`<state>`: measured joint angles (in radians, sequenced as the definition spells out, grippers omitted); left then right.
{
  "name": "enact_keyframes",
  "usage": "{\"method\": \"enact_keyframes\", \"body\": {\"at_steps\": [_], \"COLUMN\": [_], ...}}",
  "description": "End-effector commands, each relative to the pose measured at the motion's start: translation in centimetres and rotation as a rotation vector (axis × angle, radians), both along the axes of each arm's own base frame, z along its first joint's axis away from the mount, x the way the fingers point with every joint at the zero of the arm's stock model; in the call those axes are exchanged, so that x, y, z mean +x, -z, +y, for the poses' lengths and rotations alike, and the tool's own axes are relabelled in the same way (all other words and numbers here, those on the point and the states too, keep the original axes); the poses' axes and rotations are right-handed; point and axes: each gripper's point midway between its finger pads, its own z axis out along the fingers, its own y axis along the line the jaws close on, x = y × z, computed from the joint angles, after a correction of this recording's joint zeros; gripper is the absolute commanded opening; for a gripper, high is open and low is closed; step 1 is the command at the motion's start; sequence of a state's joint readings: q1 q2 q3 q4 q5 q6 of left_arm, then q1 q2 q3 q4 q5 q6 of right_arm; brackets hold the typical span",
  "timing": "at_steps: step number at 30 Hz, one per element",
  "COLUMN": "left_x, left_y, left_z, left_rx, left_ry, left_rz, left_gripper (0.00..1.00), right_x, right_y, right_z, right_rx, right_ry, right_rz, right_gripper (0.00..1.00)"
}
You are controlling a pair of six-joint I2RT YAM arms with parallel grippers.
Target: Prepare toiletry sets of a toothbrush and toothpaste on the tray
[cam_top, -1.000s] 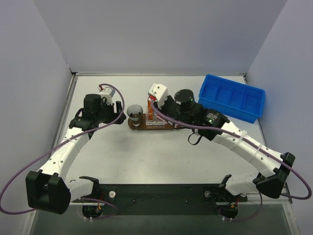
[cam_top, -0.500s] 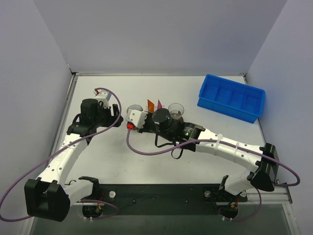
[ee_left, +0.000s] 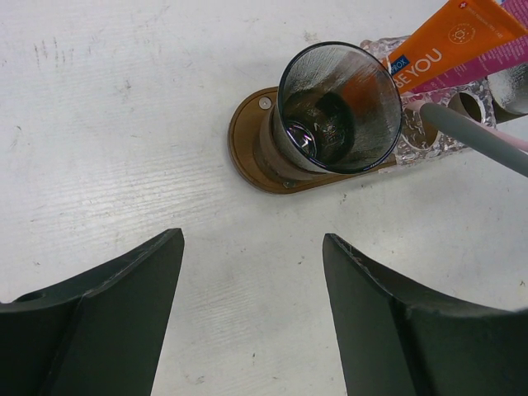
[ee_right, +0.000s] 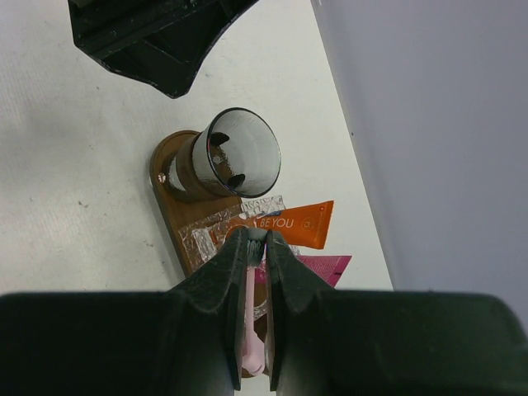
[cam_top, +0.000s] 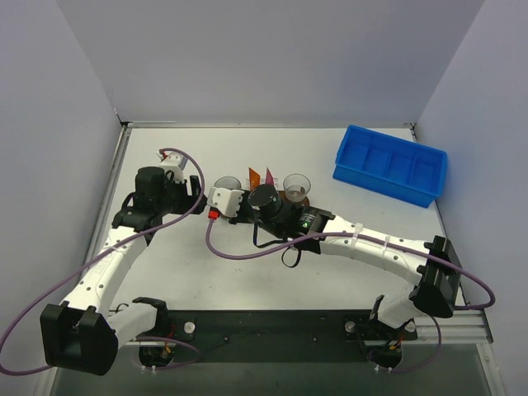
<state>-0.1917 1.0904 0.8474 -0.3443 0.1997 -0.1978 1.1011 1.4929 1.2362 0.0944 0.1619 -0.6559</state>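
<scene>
In the right wrist view my right gripper point(ee_right: 257, 246) is shut on the pale-pink toothbrush point(ee_right: 251, 330), holding it by its head end just above the brown tray point(ee_right: 169, 198). The orange toothpaste tube point(ee_right: 290, 223) and the magenta one point(ee_right: 320, 266) lean in a clear holder on the tray. A dark glass cup point(ee_right: 239, 153) stands on the tray's end. My left gripper point(ee_left: 252, 247) is open and empty, over bare table just short of that cup point(ee_left: 338, 107). The toothbrush point(ee_left: 478, 136) reaches in from the right there. In the top view my right arm hides most of the tray.
A blue plastic bin point(cam_top: 389, 163) sits at the back right. A second cup point(cam_top: 295, 184) stands on the tray's right end, and the first cup point(cam_top: 228, 185) on its left. The left gripper point(cam_top: 196, 192) is close to the right wrist camera point(cam_top: 223, 199).
My right arm has swung left and down over the tray, now covering it in the top view. The left gripper has hardly moved.
</scene>
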Motion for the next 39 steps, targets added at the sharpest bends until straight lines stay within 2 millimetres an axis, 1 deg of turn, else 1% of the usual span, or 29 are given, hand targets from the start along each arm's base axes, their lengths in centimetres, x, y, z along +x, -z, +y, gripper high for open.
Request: {"method": "enact_keyframes", "body": {"at_steps": [1,6,11,20,34,39], "left_x": [0.6,0.6,0.5,0.5,0.5,0.5], "left_y": [-1.5,-1.5,-1.5,-1.6,-1.5,-1.5], "left_z": [-0.2,-0.3,-0.3,-0.3,-0.4,-0.5], "left_rx": [-0.016,-0.017,-0.018,-0.02,-0.023,-0.024], "left_ry": [0.017,0.018,0.019,0.022,0.029,0.033], "left_rz": [-0.066,-0.066,-0.067,-0.071,-0.071,-0.071], "left_gripper": [0.79,0.79,0.79,0.79,0.79,0.79], "right_x": [0.2,0.3,0.5,0.9,1.7,1.8], "right_y": [-1.6,-0.6,-0.4,1.0,2.9,3.0], "right_z": [0.5,0.7,0.7,0.6,0.8,0.6], "right_rx": [0.054,0.043,0.049,0.03,-0.023,-0.044], "right_ry": [0.016,0.012,0.009,0.015,0.016,0.013], "right_rz": [-0.031,-0.028,-0.024,-0.009,-0.031,-0.054], "right_gripper": [0.0,0.0,0.0,0.0,0.0,0.0]}}
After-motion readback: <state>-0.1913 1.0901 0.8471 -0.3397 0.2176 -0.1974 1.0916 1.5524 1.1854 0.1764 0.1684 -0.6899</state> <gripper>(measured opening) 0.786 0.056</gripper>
